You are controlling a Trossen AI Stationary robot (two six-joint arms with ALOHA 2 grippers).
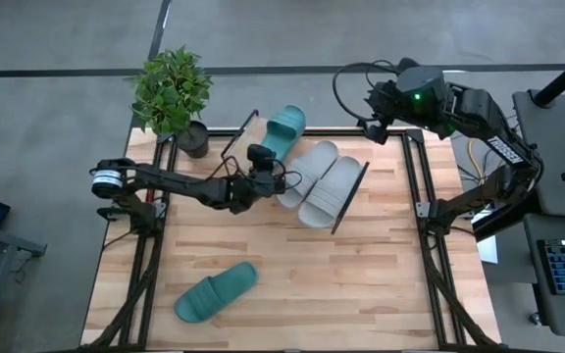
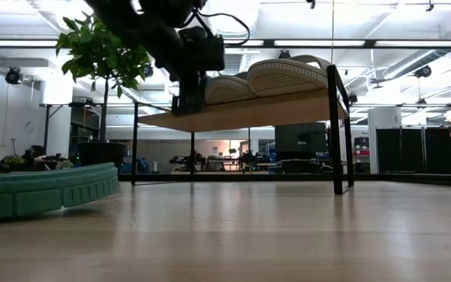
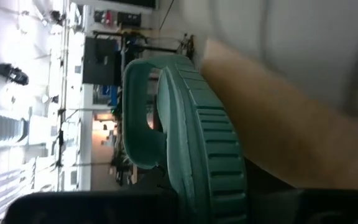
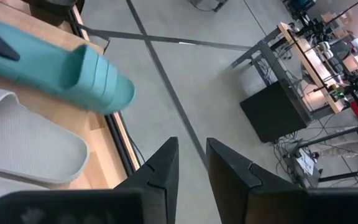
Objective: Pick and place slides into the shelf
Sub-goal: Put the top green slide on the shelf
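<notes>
Left gripper (image 1: 261, 165) jaws hold teal slide (image 1: 284, 129) on shelf (image 1: 353, 192) | toe outward | right gripper (image 4: 191, 163) jaws narrow

2 dark arms (image 1: 179, 183), black cables, green light (image 1: 419, 96)

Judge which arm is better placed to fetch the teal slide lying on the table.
Left, probably. The left gripper is at the shelf beside the shelved teal slide, nearer the loose teal slide; the right gripper hangs past the table's far edge.
</notes>
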